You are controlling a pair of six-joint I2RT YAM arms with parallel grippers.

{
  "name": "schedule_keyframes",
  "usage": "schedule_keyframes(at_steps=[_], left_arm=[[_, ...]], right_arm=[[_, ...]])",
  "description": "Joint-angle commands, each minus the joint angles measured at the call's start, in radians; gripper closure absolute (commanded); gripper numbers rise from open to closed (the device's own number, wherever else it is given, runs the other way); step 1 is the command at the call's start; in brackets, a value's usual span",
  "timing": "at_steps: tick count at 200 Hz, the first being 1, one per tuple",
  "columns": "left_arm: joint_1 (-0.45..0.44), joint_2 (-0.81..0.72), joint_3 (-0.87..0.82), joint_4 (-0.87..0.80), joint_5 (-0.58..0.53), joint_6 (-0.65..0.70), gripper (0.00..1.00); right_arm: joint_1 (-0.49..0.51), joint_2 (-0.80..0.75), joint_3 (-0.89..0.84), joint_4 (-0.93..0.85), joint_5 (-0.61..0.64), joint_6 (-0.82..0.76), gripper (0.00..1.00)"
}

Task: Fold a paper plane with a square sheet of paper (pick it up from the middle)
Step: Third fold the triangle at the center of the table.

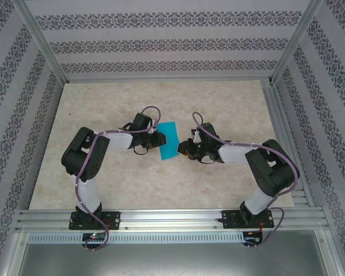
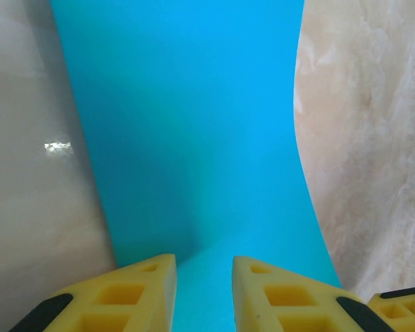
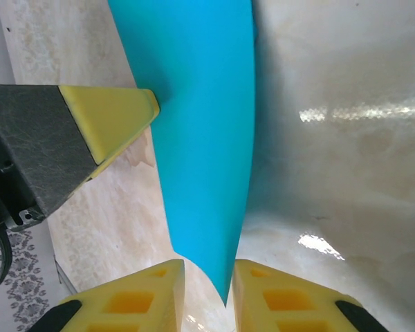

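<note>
teal sheet of paper (image 1: 169,141) bowing smooth over the table (image 1: 103,184), left gripper (image 2: 204,266) jaws sitting slightly apart across it, right gripper (image 3: 209,271) jaws sitting slightly apart around its corner

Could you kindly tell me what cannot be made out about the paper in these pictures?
- Top external: sheet of paper too small to show creases.
- Left wrist: top edge cuts off its far end; bottom edge its near end, at the left hand.
- Right wrist: top edge cuts off its upper part.
</note>
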Motion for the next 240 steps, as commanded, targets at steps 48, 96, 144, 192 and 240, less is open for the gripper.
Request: schedule_keyframes(at_steps=[48,96,144,192,240], left_arm=[[0.008,-0.003,0.028,0.033,0.028,-0.008,0.71],[0.007,-0.038,0.031,0.068,0.047,-0.006,0.67],[0.008,-0.026,0.033,0.082,0.055,-0.005,0.66],[0.008,0.008,0.041,0.073,0.057,0.001,0.69],[0.008,0.057,0.072,0.016,0.041,0.016,0.73]], right_arm=[[0.005,0.003,-0.004,0.01,0.04,0.031,0.94],[0.003,-0.021,0.012,-0.105,0.047,-0.025,0.99],[-0.006,-0.079,0.007,-0.234,0.048,-0.09,0.99],[-0.008,-0.071,0.028,-0.255,0.053,-0.092,0.99],[0.004,-0.047,0.06,-0.197,0.041,-0.065,0.98]])
